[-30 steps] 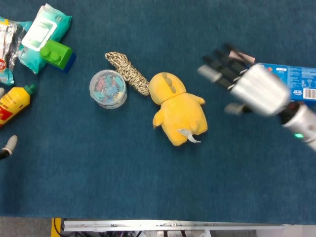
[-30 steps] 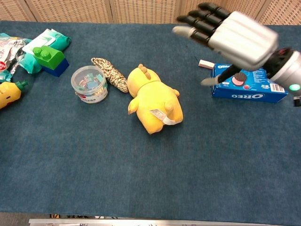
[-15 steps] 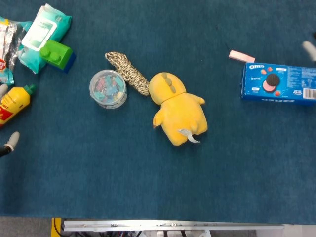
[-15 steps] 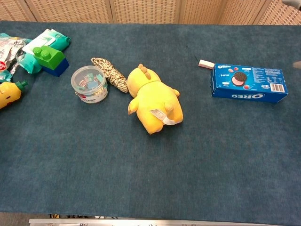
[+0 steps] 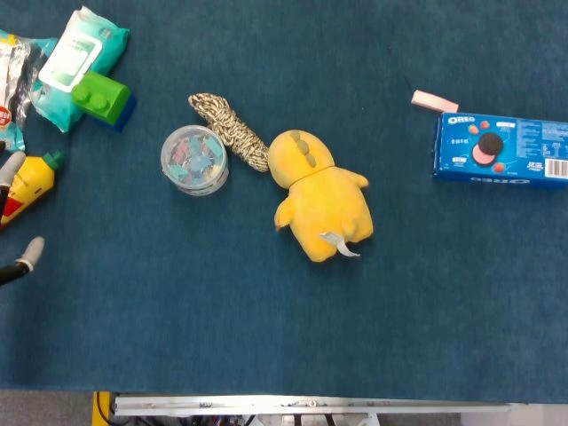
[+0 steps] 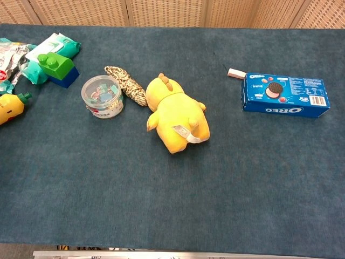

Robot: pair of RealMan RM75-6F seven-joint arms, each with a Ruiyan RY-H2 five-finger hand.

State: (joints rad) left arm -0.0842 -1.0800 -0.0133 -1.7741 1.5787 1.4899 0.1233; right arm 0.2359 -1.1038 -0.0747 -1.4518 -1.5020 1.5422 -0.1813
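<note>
Your left hand [image 5: 16, 213]: only fingertips show at head view's left edge, spread apart, one above yellow mustard bottle [image 5: 28, 182]; grip, cannot tell. Chest view misses hand entirely, shows bottle [image 6: 11, 107] lying alone. Right hand out of both views. Farther from fingertips: clear tub of clips [image 5: 194, 160], braided rope [image 5: 231, 130], yellow plush [image 5: 321, 197]. Farthest: blue box [image 6: 284, 95], "OREO" readable on chest-view side; pink eraser [image 5: 435, 101] beside it.
</note>
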